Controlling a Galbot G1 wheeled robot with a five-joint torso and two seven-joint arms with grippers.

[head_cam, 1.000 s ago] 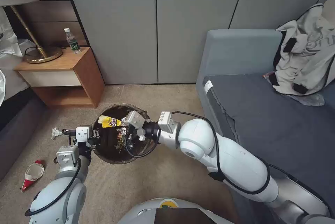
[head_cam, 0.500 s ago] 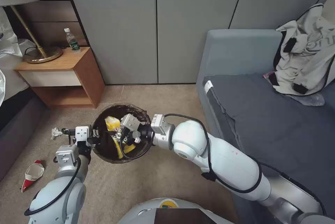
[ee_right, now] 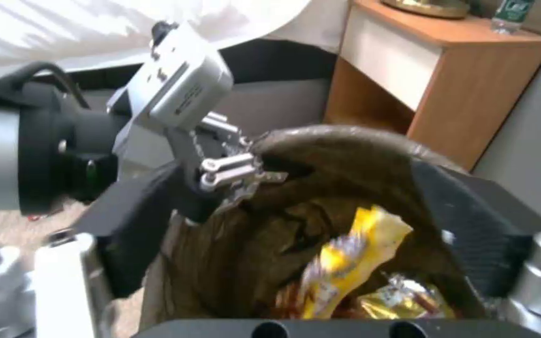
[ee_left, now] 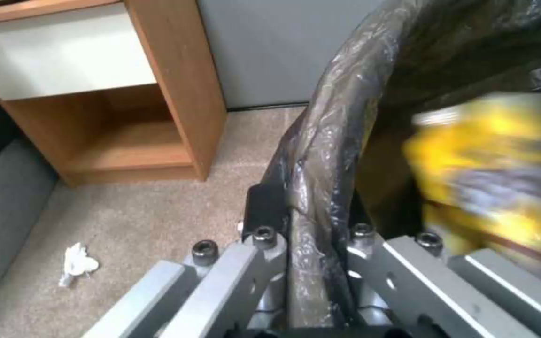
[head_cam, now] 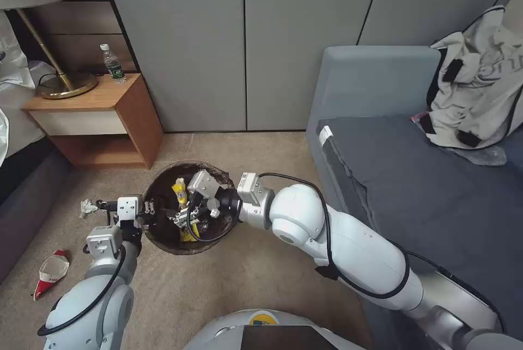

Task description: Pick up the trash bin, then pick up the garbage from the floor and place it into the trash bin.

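Trash bin (head_cam: 163, 230), round and lined with a crinkled brown-black bag folded over its rim, sits above the beige carpet (head_cam: 261, 268), held by the left gripper (head_cam: 146, 209), whose fingers are clamped on the bag-covered rim at the bin's left side. The right gripper (head_cam: 182, 218) hangs over the bin's mouth with its fingers spread apart and nothing between them; a glossy yellow snack wrapper (head_cam: 181, 191) lies tilted inside, above more foil wrappers (ee_right: 402, 300) at the bottom. On the short-pile carpet to the left lie a crumpled white tissue (head_cam: 87, 207) and, nearer the robot, a crushed red-and-white paper cup (head_cam: 50, 272). Behind them stands a wooden nightstand (head_cam: 103, 121) with a white drawer front and an open shelf, bearing a brass lamp base (head_cam: 65, 85) and a green-labelled clear bottle (head_cam: 113, 64). Flat grey wardrobe doors (head_cam: 245, 39) form the back wall. To the right a grey fabric sofa (head_cam: 414, 175) carries a rumpled white-and-black garment (head_cam: 479, 94).
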